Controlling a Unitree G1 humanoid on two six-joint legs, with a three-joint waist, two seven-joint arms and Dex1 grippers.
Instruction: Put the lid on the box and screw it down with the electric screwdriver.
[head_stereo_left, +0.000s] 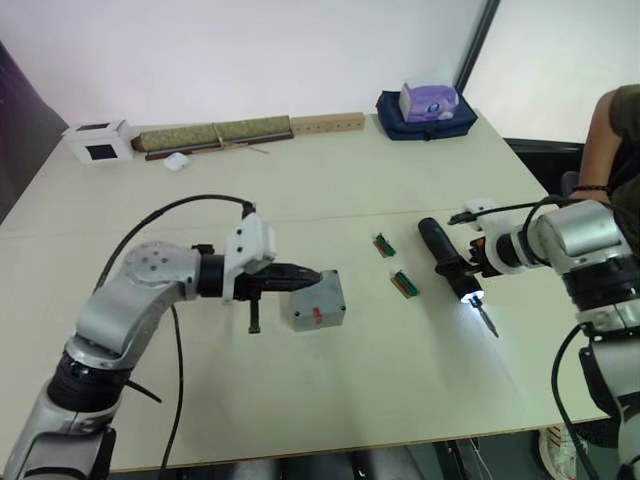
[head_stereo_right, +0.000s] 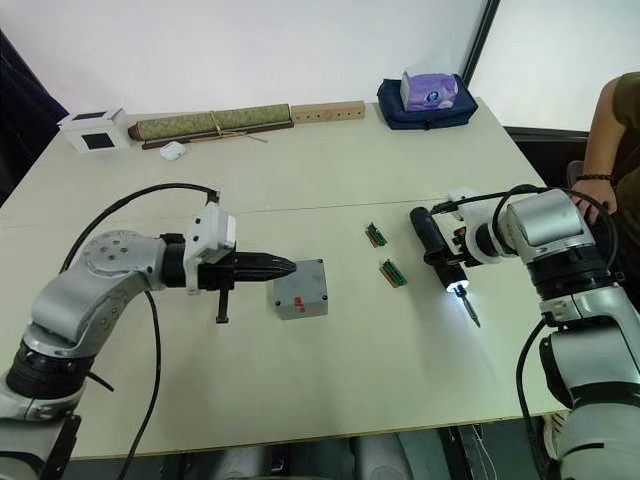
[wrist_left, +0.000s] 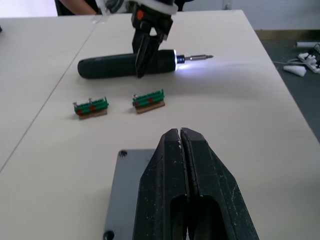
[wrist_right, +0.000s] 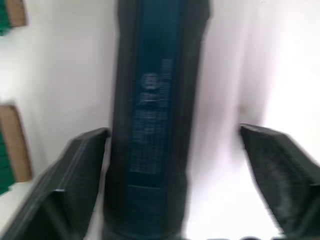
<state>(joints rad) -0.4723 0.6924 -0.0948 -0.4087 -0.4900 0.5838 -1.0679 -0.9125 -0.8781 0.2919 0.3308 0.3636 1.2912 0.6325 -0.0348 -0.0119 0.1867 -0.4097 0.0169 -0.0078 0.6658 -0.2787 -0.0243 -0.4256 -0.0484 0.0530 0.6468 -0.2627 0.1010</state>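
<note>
Lid (head_stereo_right: 300, 286) looks to be sitting on the box (head_stereo_left: 318, 302) already, grey plate up with the little red mark showing, out in the middle of the table (head_stereo_right: 330, 160). Left gripper (head_stereo_right: 283, 265) has its two fingers squeezed together with nothing between them, and the tip is hovering above the near edge of the lid, not pinning it down.

Over on the other side the electric screwdriver (head_stereo_left: 447, 262) is lying flat on the table, well apart from the box, bit pointing toward the robot's edge and the tip light on. Right gripper (head_stereo_right: 450, 243) is over the tool's body with its fingers spread wide. From the wrist camera one finger (wrist_right: 75, 175) is right against the barrel and the other stands off with a gap, so it isn't gripping yet, just straddling.

My worry: that off-centre straddle. When the fingers close, the near one could shove the round barrel and roll it sideways before the far one arrives, so it ends up held crooked or squirts out. A crooked grip means the bit comes down at an angle on the screw holes, and those are small. Also the two green circuit-board pieces (head_stereo_left: 405, 284) sit between the tool and the box, right in the carry path, so a low swing could knock them. And if the left tip pushes too hard, the lid might slide off square.
</note>
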